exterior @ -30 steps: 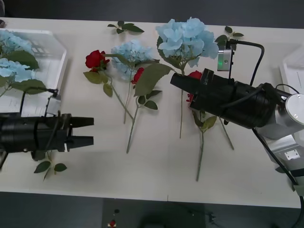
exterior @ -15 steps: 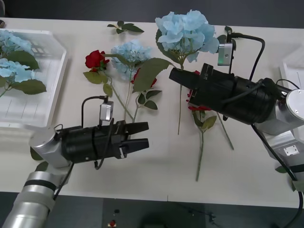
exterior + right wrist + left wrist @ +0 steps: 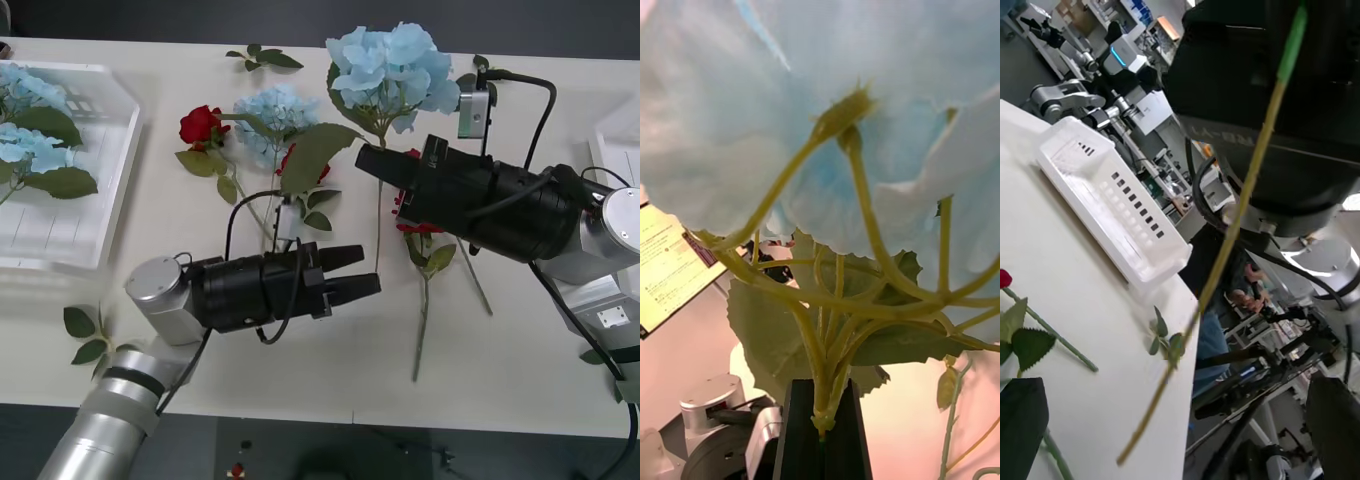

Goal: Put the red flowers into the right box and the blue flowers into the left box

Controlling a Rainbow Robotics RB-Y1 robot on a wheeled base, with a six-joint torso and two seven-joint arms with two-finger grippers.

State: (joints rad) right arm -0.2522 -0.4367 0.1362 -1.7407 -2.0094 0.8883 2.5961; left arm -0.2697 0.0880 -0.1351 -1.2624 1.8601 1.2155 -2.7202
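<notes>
My right gripper (image 3: 366,157) is shut on the stem of a big pale-blue flower (image 3: 391,64), just under the head (image 3: 790,112), which it holds above the table. The thin stem (image 3: 378,235) hangs down from it. My left gripper (image 3: 362,271) is open at mid-table, its fingertips just left of that stem's lower end (image 3: 1225,247). A second blue flower (image 3: 274,110) lies on the table between two red flowers (image 3: 200,123) (image 3: 291,158). A third red flower (image 3: 414,226) lies under the right arm. The left box (image 3: 62,232) holds blue flowers (image 3: 30,142). The right box (image 3: 612,150) (image 3: 1112,202) sits at the right edge.
Loose leaf sprigs lie at the back (image 3: 262,57), near the front left (image 3: 90,336) and behind the right arm (image 3: 486,68). The table's front edge (image 3: 330,410) runs just below the left arm. Other machines stand beyond the right box in the left wrist view.
My left arm has swung from beside the left box to mid-table, still open, reaching the hanging stem. The right gripper has raised the blue flower a little.
</notes>
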